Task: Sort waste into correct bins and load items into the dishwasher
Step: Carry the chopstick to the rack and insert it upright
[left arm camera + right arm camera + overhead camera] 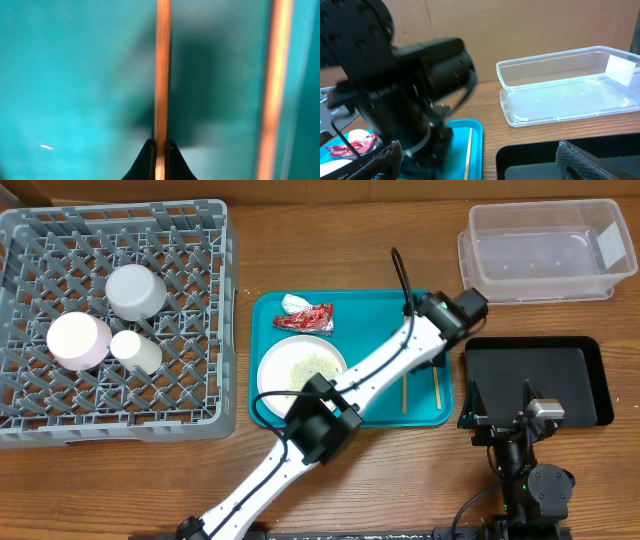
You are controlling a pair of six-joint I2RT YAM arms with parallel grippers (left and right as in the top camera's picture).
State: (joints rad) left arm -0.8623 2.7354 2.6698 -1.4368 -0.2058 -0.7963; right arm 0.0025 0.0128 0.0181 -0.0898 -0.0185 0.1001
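My left gripper [160, 145] is shut on one wooden chopstick [161, 75] lying on the teal tray [65, 90]; the second chopstick [274, 90] lies parallel to its right. From overhead, the left arm reaches across the tray to its right end, where both chopsticks [405, 393] [437, 388] show. The white plate [300, 367] with rice scraps, the red wrapper [312, 318] and the tissue [292, 303] sit on the tray's left half. My right gripper [480, 170] stands open over the near edge of the black tray [590, 380], holding nothing.
The grey dish rack [225, 330] at the left holds two bowls [135, 290] [78, 340] and a cup [137, 350]. A clear tub [545, 250] stands at the back right, behind the black tray. The left arm lies diagonally over the teal tray.
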